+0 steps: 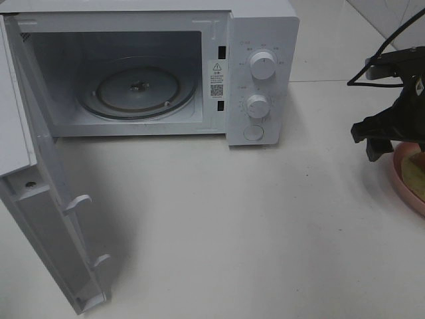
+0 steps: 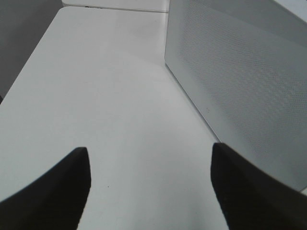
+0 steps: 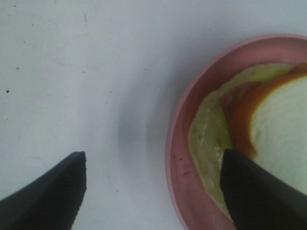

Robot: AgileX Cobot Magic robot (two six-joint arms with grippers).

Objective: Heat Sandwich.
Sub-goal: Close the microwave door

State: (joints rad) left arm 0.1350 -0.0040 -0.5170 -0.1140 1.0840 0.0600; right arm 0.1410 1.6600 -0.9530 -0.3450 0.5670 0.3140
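Observation:
The sandwich [image 3: 268, 129], white bread over orange filling and pale green lettuce, lies on a round pink plate [image 3: 180, 158] at the right edge of the table [image 1: 417, 174]. My right gripper [image 3: 153, 154] hangs open over the plate's near rim. One finger is above the bare table and the other above the sandwich, and nothing is held. In the high view the right gripper [image 1: 382, 136] hides part of the plate [image 1: 400, 174]. My left gripper [image 2: 149, 148] is open and empty, low over the table beside the microwave's perforated side wall [image 2: 240, 72].
The white microwave [image 1: 262, 73] stands at the back with its door [image 1: 40, 219] swung wide to the front left. Its glass turntable [image 1: 139, 86] is bare. Two knobs and a button are on its right panel. A cable [image 1: 392, 46] loops above the right arm.

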